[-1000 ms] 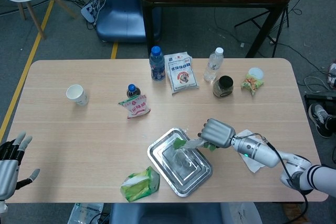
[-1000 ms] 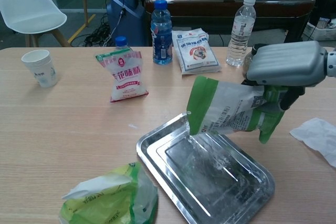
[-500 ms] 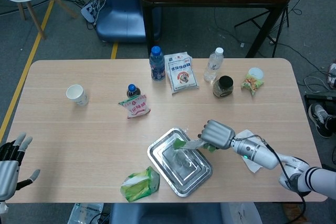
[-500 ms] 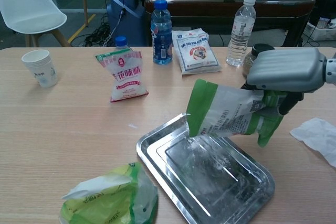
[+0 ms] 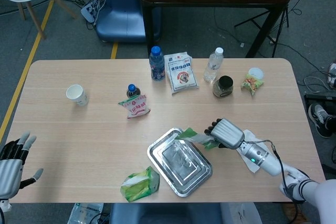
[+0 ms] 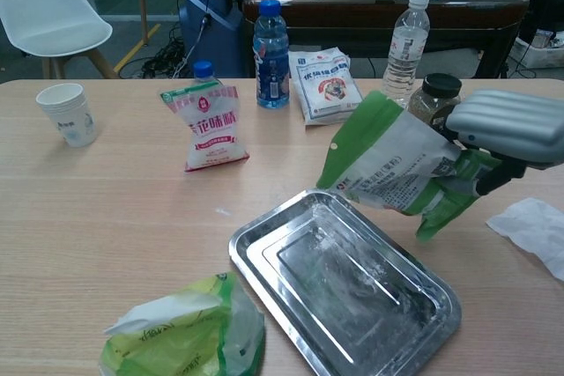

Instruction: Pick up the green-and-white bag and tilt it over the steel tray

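My right hand [image 5: 226, 133] [image 6: 508, 132] grips the green-and-white bag [image 5: 198, 138] [image 6: 397, 166] by its lower end. The bag lies nearly level in the air, its open mouth toward the left, just above the far right rim of the steel tray [image 5: 156, 158] [image 6: 256, 275]. The tray sits on the table near the front edge, with a thin layer of whitish grains on its floor. My left hand [image 5: 11, 161] hangs off the table's left front corner, fingers spread and holding nothing.
A crumpled green bag [image 5: 139, 183] [image 6: 183, 335] lies left of the tray. Farther back stand a red-and-white snack bag [image 6: 208, 126], a blue bottle [image 6: 270, 41], a white packet [image 6: 329, 84], a clear bottle [image 6: 404, 40], a jar [image 6: 434, 97] and a paper cup [image 6: 67, 114]. A tissue [image 6: 538, 226] lies right.
The right hand has drawn back to the right and rotated, lifting the bag's mouth up off the tray; the bag went from tipped downward to nearly level. The left hand stayed put.
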`<state>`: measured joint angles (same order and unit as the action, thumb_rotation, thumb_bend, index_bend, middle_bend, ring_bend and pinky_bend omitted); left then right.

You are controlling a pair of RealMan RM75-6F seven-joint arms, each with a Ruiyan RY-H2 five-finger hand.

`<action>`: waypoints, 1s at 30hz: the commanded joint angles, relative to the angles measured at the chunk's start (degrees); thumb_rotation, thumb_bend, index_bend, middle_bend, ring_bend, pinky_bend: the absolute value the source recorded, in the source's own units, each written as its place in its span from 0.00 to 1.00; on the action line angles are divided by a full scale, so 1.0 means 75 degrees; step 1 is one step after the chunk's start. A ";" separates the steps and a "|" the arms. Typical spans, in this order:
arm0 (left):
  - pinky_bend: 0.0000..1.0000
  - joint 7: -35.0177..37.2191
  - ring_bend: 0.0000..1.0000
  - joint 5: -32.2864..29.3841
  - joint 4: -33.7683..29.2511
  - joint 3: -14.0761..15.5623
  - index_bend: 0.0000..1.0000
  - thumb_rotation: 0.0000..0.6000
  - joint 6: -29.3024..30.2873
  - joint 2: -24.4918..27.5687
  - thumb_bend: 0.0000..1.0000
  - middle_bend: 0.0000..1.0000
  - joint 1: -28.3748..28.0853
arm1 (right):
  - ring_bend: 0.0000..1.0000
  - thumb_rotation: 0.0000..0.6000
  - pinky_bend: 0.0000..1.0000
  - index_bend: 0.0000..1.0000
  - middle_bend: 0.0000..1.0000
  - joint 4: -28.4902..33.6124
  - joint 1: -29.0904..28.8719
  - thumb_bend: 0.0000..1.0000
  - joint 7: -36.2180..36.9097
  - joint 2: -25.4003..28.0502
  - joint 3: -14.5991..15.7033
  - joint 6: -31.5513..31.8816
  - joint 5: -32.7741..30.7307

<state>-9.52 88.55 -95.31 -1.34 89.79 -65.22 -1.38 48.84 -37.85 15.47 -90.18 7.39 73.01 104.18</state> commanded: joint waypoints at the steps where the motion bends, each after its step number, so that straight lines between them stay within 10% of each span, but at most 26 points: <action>1: 0.07 -0.0047 0.10 0.0017 -0.0044 0.0002 0.09 1.00 0.0011 -0.0001 0.19 0.05 -0.0001 | 0.57 1.00 0.60 0.70 0.65 -0.1517 0.0579 0.65 0.1119 -0.1080 -0.0039 0.0902 -0.0117; 12: 0.07 -0.0147 0.10 0.0014 -0.0138 0.0018 0.09 1.00 0.0050 0.0040 0.19 0.05 0.0039 | 0.57 1.00 0.60 0.70 0.65 -0.4135 0.1053 0.65 0.2782 -0.2624 -0.0153 0.1516 -0.0402; 30: 0.07 -0.0184 0.10 0.0037 -0.0179 0.0038 0.09 1.00 0.0058 0.0044 0.19 0.04 0.0060 | 0.57 1.00 0.60 0.70 0.65 -0.5313 0.1153 0.65 0.3303 -0.3408 -0.0112 0.1235 -0.0613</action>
<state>-10.90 88.82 -96.65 -1.06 90.22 -64.89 -0.92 9.14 -29.27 40.12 -115.59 6.56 82.46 99.71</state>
